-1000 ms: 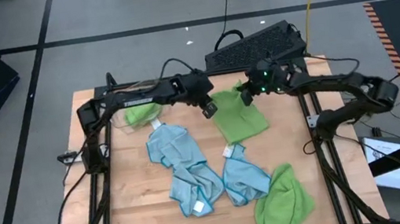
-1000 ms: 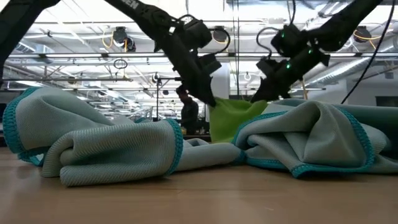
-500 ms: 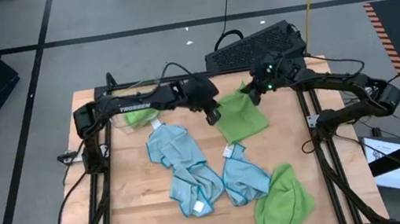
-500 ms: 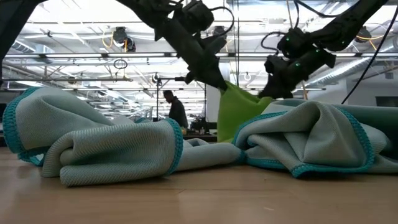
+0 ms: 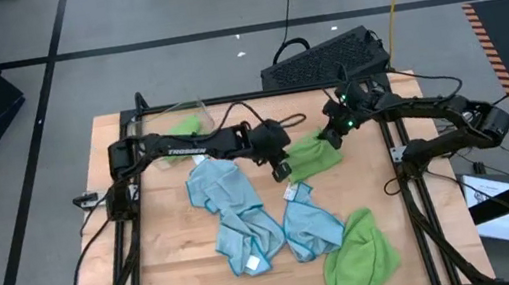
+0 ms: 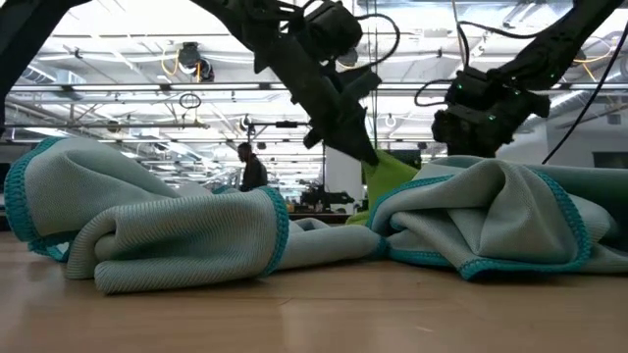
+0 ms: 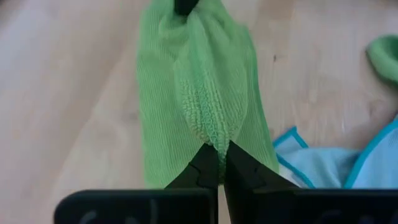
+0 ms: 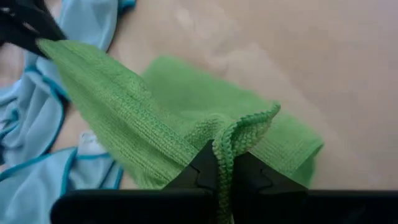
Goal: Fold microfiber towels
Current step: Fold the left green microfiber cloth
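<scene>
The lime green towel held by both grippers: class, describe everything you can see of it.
The lime green towel is a soft, ribbed microfiber cloth, doubled over on the wooden table near its far right side. The left gripper and the right gripper are each shut on an edge, stretching the upper layer between them while the lower layer lies on the wood. No tag shows.

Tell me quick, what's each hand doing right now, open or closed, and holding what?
Left hand: closed on one corner of the green towel.
Right hand: closed on another corner of the same green towel.
</scene>
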